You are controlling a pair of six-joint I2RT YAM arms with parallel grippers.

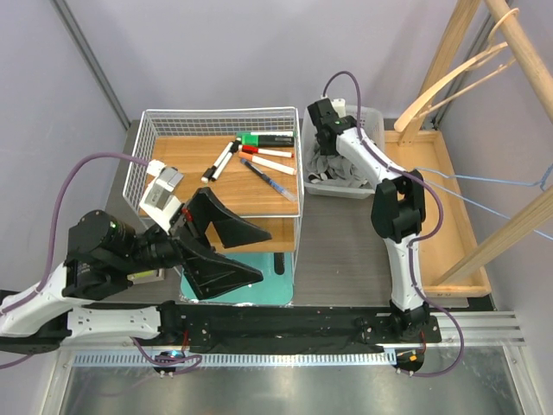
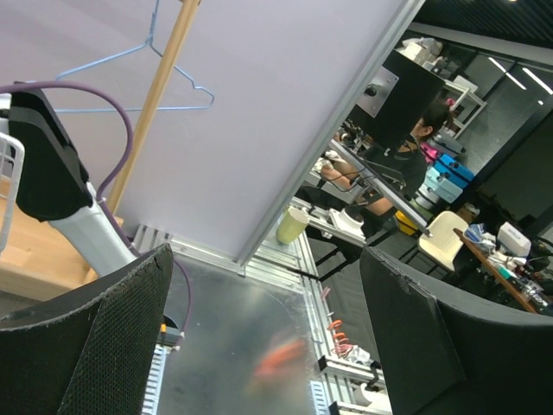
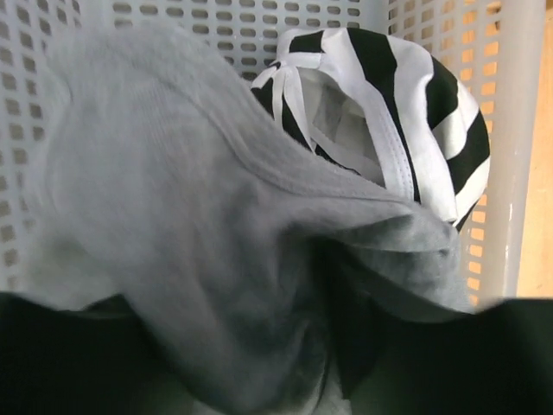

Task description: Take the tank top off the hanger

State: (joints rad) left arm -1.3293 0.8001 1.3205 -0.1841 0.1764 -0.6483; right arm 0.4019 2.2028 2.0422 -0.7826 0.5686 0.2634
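the wire hanger (image 2: 86,110) hangs bare on the wooden rack (image 1: 449,60) at the right edge of the table. the tank top (image 3: 199,225) is, i think, the grey ribbed cloth lying in the white perforated bin (image 1: 373,117) at the far edge, right of the middle. it is pressed against a black-and-white striped garment (image 3: 415,95).

the right gripper (image 1: 321,121) reaches down into this bin. the grey cloth fills its camera, but its fingers are apart and still opening. the left gripper (image 1: 259,253) is spread wide and holds nothing, near the near-left corner.

the step seems to be leaving the top in the bin. to do it well, the right fingers should part fully, then rise straight up, so that no fold catches and comes out with them.

the top is crumpled, with no clear direction. only one thick fold runs from upper left to lower right in the right wrist view.
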